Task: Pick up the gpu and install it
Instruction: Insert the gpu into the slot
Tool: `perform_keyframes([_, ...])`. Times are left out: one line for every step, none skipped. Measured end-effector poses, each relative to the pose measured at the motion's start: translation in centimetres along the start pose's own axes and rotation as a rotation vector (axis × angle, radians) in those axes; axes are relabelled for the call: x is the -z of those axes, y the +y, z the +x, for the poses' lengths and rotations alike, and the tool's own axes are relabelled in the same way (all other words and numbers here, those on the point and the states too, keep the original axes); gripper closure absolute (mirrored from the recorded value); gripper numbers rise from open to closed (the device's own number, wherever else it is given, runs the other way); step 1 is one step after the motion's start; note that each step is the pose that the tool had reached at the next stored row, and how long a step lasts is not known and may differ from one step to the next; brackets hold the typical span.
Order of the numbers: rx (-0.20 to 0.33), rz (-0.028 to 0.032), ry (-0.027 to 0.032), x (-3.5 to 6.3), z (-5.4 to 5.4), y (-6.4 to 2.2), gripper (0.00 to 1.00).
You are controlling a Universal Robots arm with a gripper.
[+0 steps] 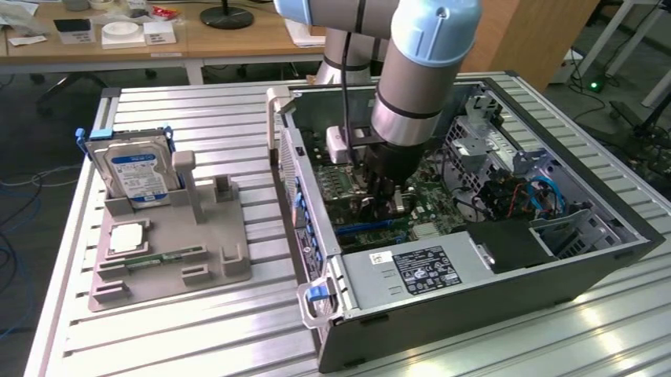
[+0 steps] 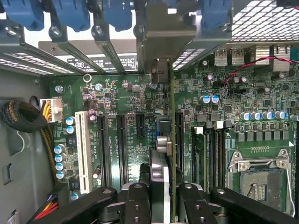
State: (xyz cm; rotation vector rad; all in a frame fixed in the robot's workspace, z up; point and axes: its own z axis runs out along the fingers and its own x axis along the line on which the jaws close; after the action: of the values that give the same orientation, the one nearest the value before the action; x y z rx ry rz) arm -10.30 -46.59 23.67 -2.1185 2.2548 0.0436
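My gripper (image 2: 161, 198) is down inside the open computer case (image 1: 504, 267), shut on the gpu (image 2: 162, 156). The card appears edge-on in the wrist view as a thin board running away from my fingers (image 2: 135, 203). Its silvery bracket (image 2: 166, 46) sits at the case's rear slot openings. It stands upright over the green motherboard (image 2: 131, 98), next to a long black slot (image 2: 179, 140). I cannot tell whether it is seated in a slot. In the exterior view, the gripper (image 1: 384, 195) is low over the motherboard (image 1: 445, 208) and hides most of the card.
Black expansion slots (image 2: 122, 149) and a white slot (image 2: 84, 151) lie beside the card, with the processor socket (image 2: 259, 177) on the other side. A power supply (image 1: 419, 271) sits at the case rear. The grey holder (image 1: 210, 259) carries the hard drive (image 1: 134, 173) and memory stick (image 1: 163, 257).
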Motion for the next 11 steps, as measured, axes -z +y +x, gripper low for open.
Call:
perform_keyframes([0.0, 0.0001, -0.0001, -0.05, 0.0, 0.02, 0.72])
perform_keyframes([0.0, 0.0, 0.0, -0.09, 0.0, 0.06, 0.72])
perform_keyframes([0.0, -0.0001, 0.0002, -0.12, 0.01, 0.08, 0.72])
perform_keyframes([0.0, -0.0001, 0.0001, -0.17, 0.01, 0.12, 0.72])
perform_keyframes([0.0, -0.0001, 0.0002, -0.2, 0.02, 0.14, 0.72])
perform_keyframes([0.0, -0.0002, 0.0004, -0.21, 0.02, 0.14, 0.72])
perform_keyframes([0.0, -0.0001, 0.0002, -0.23, 0.01, 0.14, 0.72])
perform_keyframes([0.0, 0.0, 0.0001, -0.25, -0.05, 0.16, 0.72])
perform_keyframes([0.0, -0.0001, 0.0002, -0.27, -0.12, 0.17, 0.72])
perform_keyframes([0.0, -0.0001, 0.0004, -0.28, -0.18, 0.18, 0.72])
perform_keyframes([0.0, -0.0001, 0.0003, -0.29, -0.2, 0.19, 0.72])
